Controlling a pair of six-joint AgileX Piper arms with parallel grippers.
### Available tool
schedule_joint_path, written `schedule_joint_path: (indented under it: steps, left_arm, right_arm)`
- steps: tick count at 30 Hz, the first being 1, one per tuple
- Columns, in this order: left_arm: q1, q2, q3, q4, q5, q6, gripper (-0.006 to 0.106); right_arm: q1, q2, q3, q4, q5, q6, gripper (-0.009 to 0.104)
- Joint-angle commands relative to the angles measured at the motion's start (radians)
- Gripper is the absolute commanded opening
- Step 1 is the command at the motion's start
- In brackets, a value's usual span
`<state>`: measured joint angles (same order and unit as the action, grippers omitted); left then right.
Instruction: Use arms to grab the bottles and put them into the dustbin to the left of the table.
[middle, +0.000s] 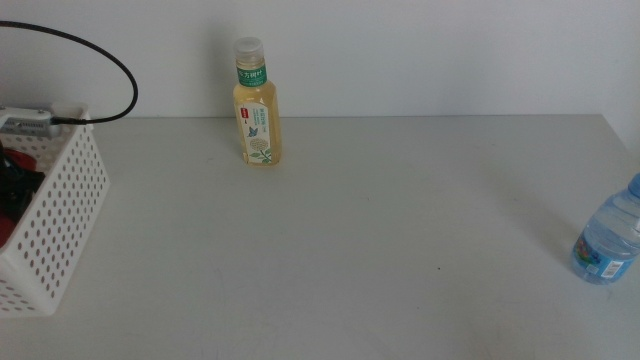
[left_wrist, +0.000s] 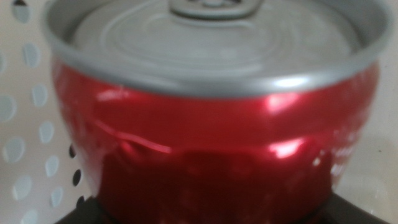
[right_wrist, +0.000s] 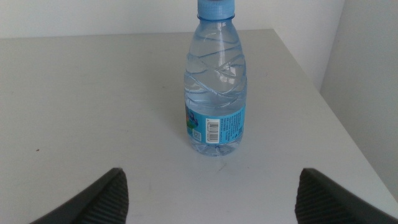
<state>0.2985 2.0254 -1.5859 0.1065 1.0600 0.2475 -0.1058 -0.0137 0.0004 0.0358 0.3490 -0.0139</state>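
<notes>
A: Jaws of the right gripper (right_wrist: 208, 190) stood spread wide, both tips well above the table (middle: 360, 250), with the water bottle (right_wrist: 216, 81) upright ahead of the gap, not touched by either one.

B: And in the middle view?

A: That bottle (middle: 607, 243) sat at about four o'clock, hard against the picture's right edge, close to the table's right border. The right arm itself was out of that view.

B: Left side?

A: The left wrist view was filled by the red can (left_wrist: 211, 124), its silver lid and pull tab up close. Dark jaw tips showed only as slivers at the can's base, but the left gripper (left_wrist: 205, 214) had it pinched. Perforated white wall of the dustbin (left_wrist: 28, 124) stood right behind the can.

B: Where was the bin overall?

A: At nine o'clock in the middle view (middle: 60, 215), cut by the left edge, dark arm parts and a bit of red inside, a black cable (middle: 95, 55) looping above.

B: Open room?

A: The tea bottle (middle: 258, 105) stood upright at eleven o'clock near the far edge. Between it, the bin and the water bottle lay bare grey tabletop.
</notes>
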Motion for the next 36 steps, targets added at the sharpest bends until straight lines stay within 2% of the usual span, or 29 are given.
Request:
schedule_joint_path:
  steps: [1, 3, 4, 5, 8, 13, 22, 26, 36]
  left_arm:
    - [0.003, -0.06, -0.033, 0.015, -0.022, -0.014, 0.035]
    - [0.003, -0.06, -0.033, 0.015, -0.023, -0.014, 0.043]
    - [0.001, -0.06, -0.033, 0.012, -0.024, -0.014, 0.059]
    - [0.001, -0.06, -0.033, 0.012, -0.024, -0.014, 0.069]
    - [0.001, -0.06, -0.033, 0.013, -0.023, -0.014, 0.078]
    - [-0.001, -0.07, -0.069, 0.013, 0.064, -0.014, 0.079]
    - [-0.045, -0.159, -0.293, -0.035, 0.246, -0.107, 0.079]
    - [-0.107, -0.221, -0.354, -0.068, 0.24, -0.139, 0.079]
    - [-0.349, -0.409, -0.347, -0.055, 0.197, -0.159, 0.079]
  right_arm:
    - [-0.003, -0.021, -0.025, -0.01, -0.078, -0.012, 0.075]
    - [-0.003, -0.021, -0.025, -0.01, -0.078, -0.012, 0.075]
    - [-0.003, -0.021, -0.025, -0.01, -0.078, -0.012, 0.075]
    - [-0.003, -0.021, -0.025, -0.01, -0.078, -0.012, 0.075]
    - [-0.003, -0.021, -0.025, -0.01, -0.078, -0.012, 0.075]
    - [-0.003, -0.021, -0.025, -0.01, -0.078, -0.012, 0.075]
    - [-0.003, -0.021, -0.025, -0.01, -0.078, -0.012, 0.075]
    - [-0.003, -0.021, -0.025, -0.01, -0.078, -0.012, 0.075]
    - [-0.003, -0.021, -0.025, -0.01, -0.078, -0.012, 0.075]
